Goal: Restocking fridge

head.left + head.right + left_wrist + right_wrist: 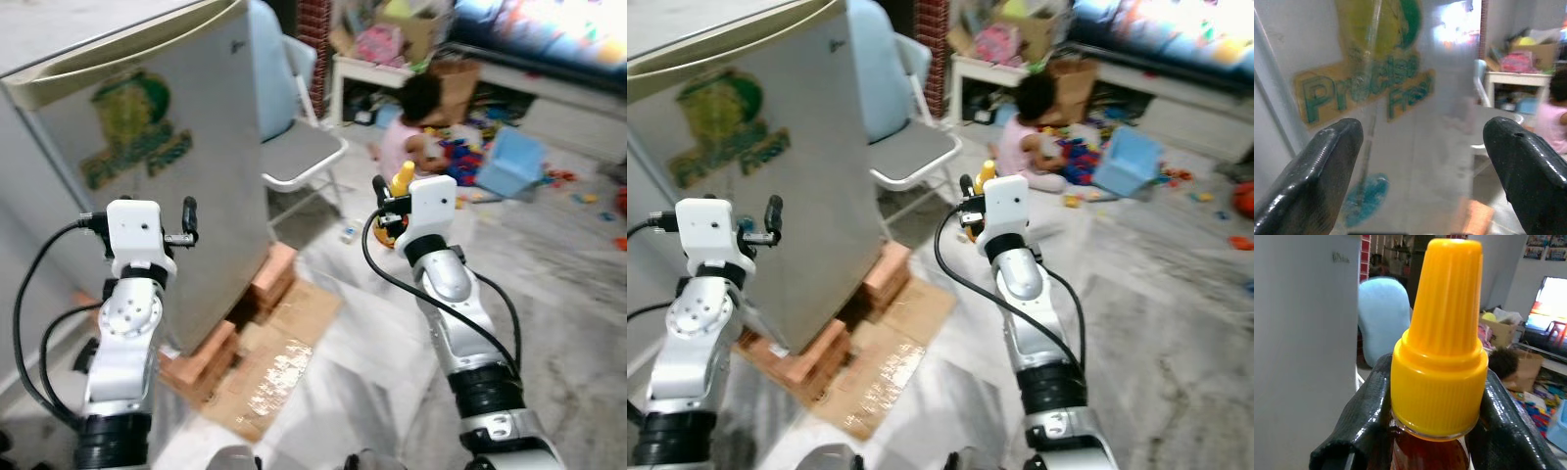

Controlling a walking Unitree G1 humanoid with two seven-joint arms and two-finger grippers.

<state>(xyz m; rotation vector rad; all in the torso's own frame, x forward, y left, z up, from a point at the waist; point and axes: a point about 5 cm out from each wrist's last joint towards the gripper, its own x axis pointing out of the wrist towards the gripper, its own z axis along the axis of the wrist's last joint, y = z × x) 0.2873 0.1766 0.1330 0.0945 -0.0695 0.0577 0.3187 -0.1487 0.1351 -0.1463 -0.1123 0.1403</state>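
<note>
The right gripper (1437,431) clamped an upright bottle (1436,357) by its neck, well right of the closed fridge (186,147); the left gripper (1420,161), fingers spread and empty, faced the door, nearer it

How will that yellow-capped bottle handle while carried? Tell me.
The bottle is probably rigid and holds dark liquid, so likely weighty. The right gripper grips just under the ribbed cap, whose rim probably stops slipping. Held high, it may swing.
</note>
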